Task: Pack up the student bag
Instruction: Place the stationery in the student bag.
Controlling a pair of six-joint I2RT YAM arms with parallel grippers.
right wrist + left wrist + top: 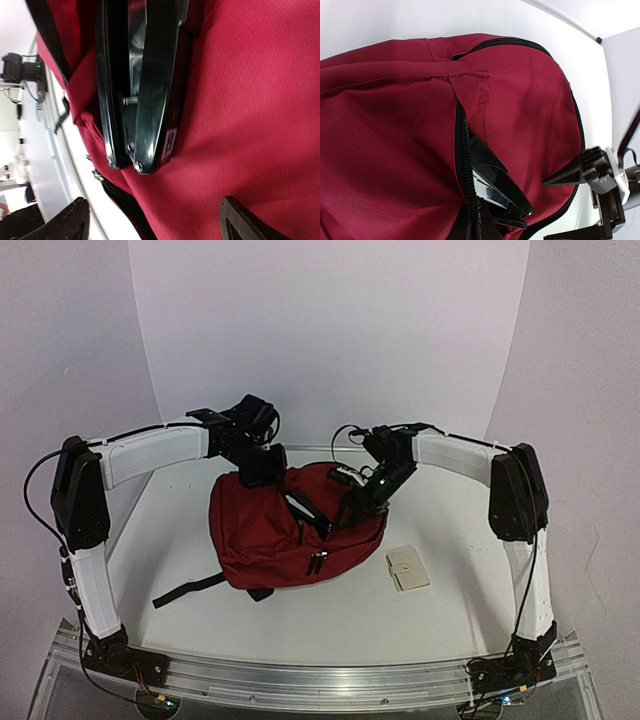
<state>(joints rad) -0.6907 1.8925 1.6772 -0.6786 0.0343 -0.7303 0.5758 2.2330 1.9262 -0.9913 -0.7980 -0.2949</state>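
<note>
Black stapler (142,85) half inside backpack (270,535), right tool (155,225) released, left tool (262,472) clenched on fabric; beige wallet (408,569) left on desk (450,620).

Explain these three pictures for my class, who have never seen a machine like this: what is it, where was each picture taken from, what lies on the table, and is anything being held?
The machine is two white robot arms bolted at the near edge of a white table, each ending in a two-finger gripper. The wide picture comes from a fixed camera above and behind the arms. The other two come from small cameras on the wrists, which is why they look so close and tilted.

On the table lies a dark red student bag with black zippers, and beside it a small beige flat object. A glossy black object, which I cannot identify, sticks out of the bag's zipper opening.

The left gripper is shut at the bag's top edge; what it pinches is hidden. The right gripper is open, its fingers apart just in front of the black object, holding nothing.
</note>
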